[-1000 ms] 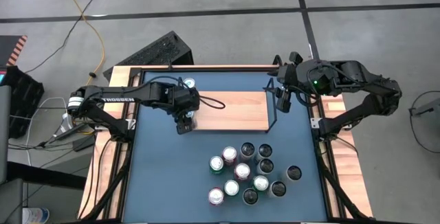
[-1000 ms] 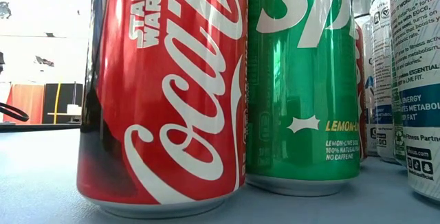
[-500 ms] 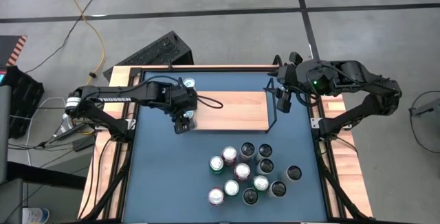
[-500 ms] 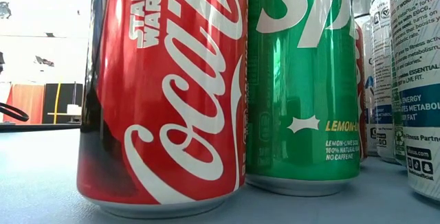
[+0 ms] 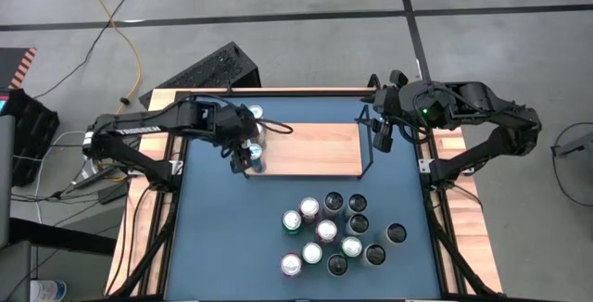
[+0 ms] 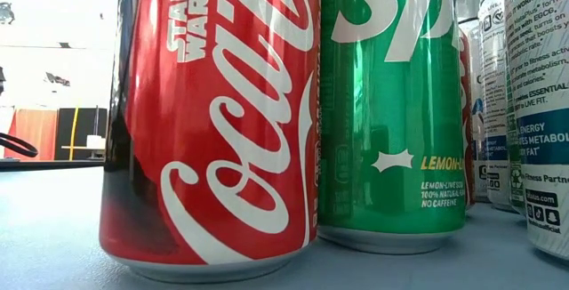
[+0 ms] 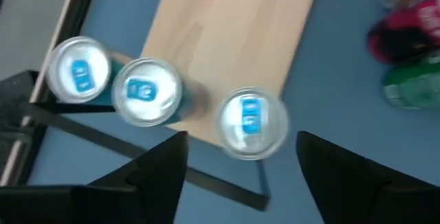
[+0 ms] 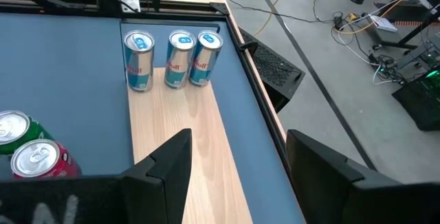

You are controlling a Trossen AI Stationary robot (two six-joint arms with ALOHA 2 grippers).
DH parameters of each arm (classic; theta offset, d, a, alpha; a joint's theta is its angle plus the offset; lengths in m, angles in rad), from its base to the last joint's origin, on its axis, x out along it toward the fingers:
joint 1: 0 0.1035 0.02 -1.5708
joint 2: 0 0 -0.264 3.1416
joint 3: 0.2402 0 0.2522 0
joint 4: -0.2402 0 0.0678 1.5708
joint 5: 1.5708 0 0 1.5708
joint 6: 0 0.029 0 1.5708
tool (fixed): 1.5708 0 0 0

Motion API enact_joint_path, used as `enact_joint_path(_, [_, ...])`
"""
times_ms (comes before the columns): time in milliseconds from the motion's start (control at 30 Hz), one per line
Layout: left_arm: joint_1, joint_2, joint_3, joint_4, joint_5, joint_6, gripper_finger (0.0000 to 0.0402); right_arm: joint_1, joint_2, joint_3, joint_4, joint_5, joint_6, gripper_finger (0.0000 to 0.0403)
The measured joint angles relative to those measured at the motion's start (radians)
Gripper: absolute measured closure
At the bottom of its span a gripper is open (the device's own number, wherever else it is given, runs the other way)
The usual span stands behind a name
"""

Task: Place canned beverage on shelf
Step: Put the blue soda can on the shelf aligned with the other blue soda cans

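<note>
The shelf (image 5: pixel 315 149), a flat rectangular board of pale, fine-grained wood edged with thin black wire, lies at the far middle of the blue table (image 5: pixel 222 237). Three slim blue-and-silver cans stand in a row at its left end: the near can (image 7: pixel 251 123), the middle can (image 7: pixel 145 91) and the far can (image 7: pixel 79 71), each with a round silver lid and a blue tab. The right wrist view alone shows their tall cylindrical sides and that they stand upright, the near can (image 8: pixel 139 60) a little apart from the other two.

The left gripper (image 5: pixel 247 157) hangs above the shelf's left end, and its wrist view shows its dark fingers (image 7: pixel 161 172) spread wide with nothing between them, the near can showing in the gap. The right gripper (image 5: pixel 382 133) waits over the shelf's right end, at about three o'clock from the board; its fingers (image 8: pixel 172 165) stand apart and empty.

From the shelf toward five o'clock stands a cluster of cans (image 5: pixel 335 234), round lids of silver and black. Only the low view gives their glossy printed sides: a red cola can (image 6: pixel 213 121) and a green lemon-lime can (image 6: pixel 391 112) just beside it.
</note>
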Motion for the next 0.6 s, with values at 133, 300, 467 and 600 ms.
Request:
enact_joint_path(133, [-0.083, 0.000, 0.007, 0.011, 0.010, -0.042, 0.0221, 0.000, 0.000, 0.000, 0.000, 0.000, -0.002, 0.0176])
enact_joint_path(300, [-0.205, 0.000, 0.007, 0.093, -0.067, -0.116, 0.0362, 0.000, 0.000, 0.000, 0.000, 0.000, -0.002, 0.0176])
enact_joint_path(467, [-0.276, 0.027, 0.004, 0.073, -0.167, -0.162, 0.0398, 0.000, 0.000, 0.000, 0.000, 0.000, -0.011, 0.0176])
enact_joint_path(600, [-0.292, 0.084, 0.002, 0.039, -0.146, -0.173, 0.0401, 0.000, 0.000, 0.000, 0.000, 0.000, -0.011, 0.0176])
